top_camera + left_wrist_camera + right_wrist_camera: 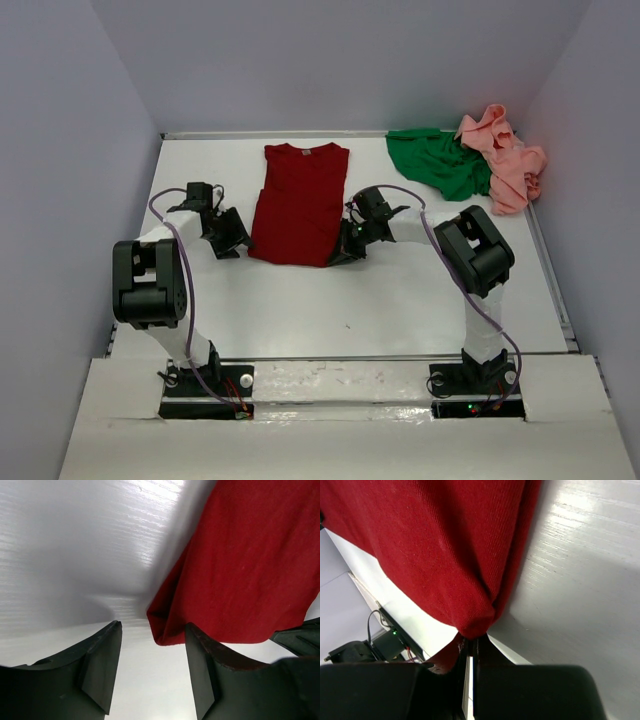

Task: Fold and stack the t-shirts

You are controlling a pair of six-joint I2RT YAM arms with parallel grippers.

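The dark red t-shirt (300, 200) lies folded into a long strip in the middle of the table, collar at the far end. My right gripper (345, 245) is shut on its near right corner (472, 622). My left gripper (238, 240) is open at its near left corner (165, 630), which lies between the fingers, untouched. The bright green t-shirt (440, 162) lies crumpled at the back right. The salmon pink t-shirt (505, 158) is bunched beside it, further right.
White table (350, 300) with grey walls on three sides. The green and pink shirts fill the far right corner. The arm bases (205, 385) stand at the near edge.
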